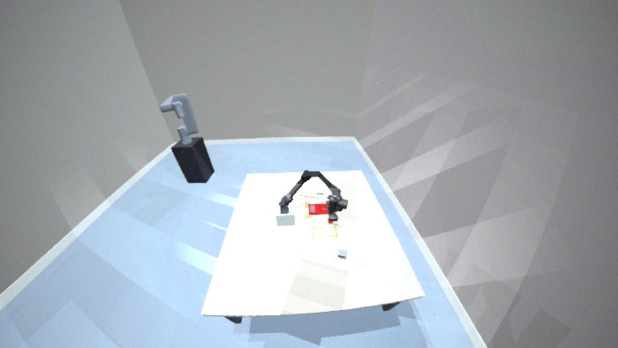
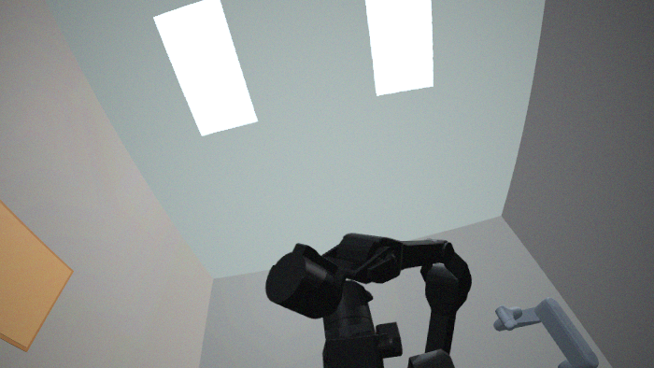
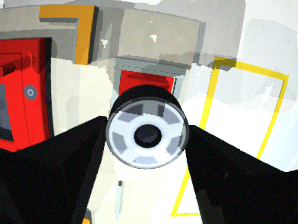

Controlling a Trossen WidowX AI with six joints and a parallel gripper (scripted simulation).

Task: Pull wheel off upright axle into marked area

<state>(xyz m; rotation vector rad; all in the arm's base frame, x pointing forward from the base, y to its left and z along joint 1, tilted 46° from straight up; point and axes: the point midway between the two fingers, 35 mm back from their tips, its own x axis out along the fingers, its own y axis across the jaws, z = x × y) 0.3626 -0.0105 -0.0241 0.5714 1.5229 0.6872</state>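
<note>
My gripper [image 1: 333, 219] [image 3: 147, 129] is shut on the wheel, with one finger on each side of its rim. The wheel [image 3: 147, 159] has a black tyre, a pale spoked face turned to the wrist camera and a dark round hub hole. The axle cannot be made out, so whether the wheel is still around it is unclear. The marked area is a yellow outline [image 1: 312, 232] [image 3: 252, 68], to the right of the wheel in the wrist view. The exterior view shows the arm, but neither the fingertips nor the wheel.
A red part [image 3: 150, 79] in a grey frame shows behind the wheel. A larger red box [image 1: 318, 209] [image 3: 30, 122] stands left of it in the wrist view, near an orange corner mark [image 3: 85, 42]. A small grey block [image 1: 342, 253] sits beyond the outline.
</note>
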